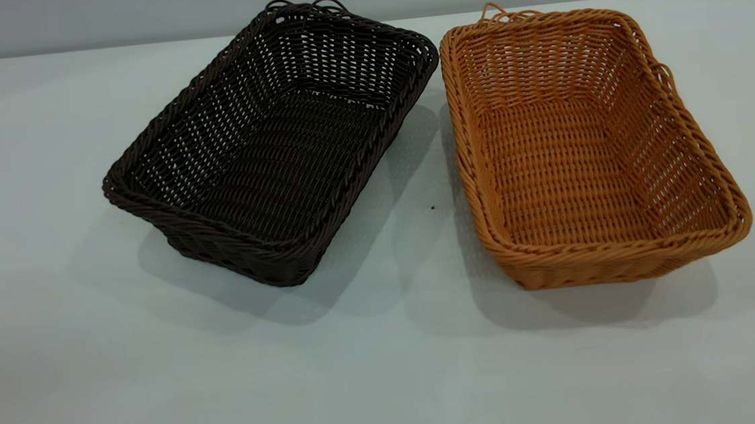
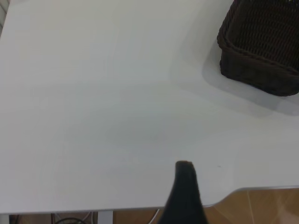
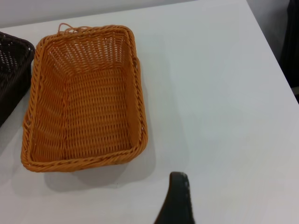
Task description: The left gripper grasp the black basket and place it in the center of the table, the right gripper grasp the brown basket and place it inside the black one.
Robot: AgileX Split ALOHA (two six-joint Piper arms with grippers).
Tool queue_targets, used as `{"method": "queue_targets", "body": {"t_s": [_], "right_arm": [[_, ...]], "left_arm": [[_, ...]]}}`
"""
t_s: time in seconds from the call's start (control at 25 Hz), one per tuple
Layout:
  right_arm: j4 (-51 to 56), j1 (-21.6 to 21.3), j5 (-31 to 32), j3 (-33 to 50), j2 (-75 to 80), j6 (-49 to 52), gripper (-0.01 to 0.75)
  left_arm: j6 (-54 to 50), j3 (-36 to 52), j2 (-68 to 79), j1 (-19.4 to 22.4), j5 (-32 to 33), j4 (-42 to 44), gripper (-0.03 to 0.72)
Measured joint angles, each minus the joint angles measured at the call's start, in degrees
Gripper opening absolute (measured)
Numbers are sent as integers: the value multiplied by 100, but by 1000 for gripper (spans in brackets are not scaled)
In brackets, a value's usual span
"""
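A: So, what sits on the large smooth pale grey-white table [image 1: 390, 373]?

B: Two rectangular wicker tray baskets, side by side, both upright and open to the top. At the exterior view's left lies the very dark brown-black woven basket [image 1: 271, 146], turned at an angle; at the right lies the orange-tan woven basket [image 1: 588, 148], nearly square to the camera.

A: Do they touch?

B: Their far corners come very near each other — whether the rims meet I cannot tell. Toward the camera they stand apart, with bare tabletop between.

A: And the weave?

B: Each has a thick braided rim, flared sides with an open, gappy weave that lets the pale table show through, and a tighter ribbed floor. Loose strand loops stick up from the far rim of each. Both are empty inside.

A: Where are the arms?

B: Neither shows in the exterior view. In the left wrist view one dark fingertip of the left gripper [image 2: 184, 186] hangs over bare table near its edge, well apart from the black basket's corner. In the right wrist view a dark ridged fingertip of the right gripper [image 3: 177, 196] hangs over the table near the brown basket's short side, not touching it.

A: Spread or pressed together?

B: With one fingertip visible each, I cannot tell — neither holds anything.
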Motion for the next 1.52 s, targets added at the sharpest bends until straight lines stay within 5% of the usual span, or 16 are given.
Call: {"method": "queue_targets", "body": {"t_s": [1.52], "right_arm": [[156, 0, -28, -33, 0, 43, 565]], "left_arm": [[6, -182, 260, -82, -22, -6, 548]]}}
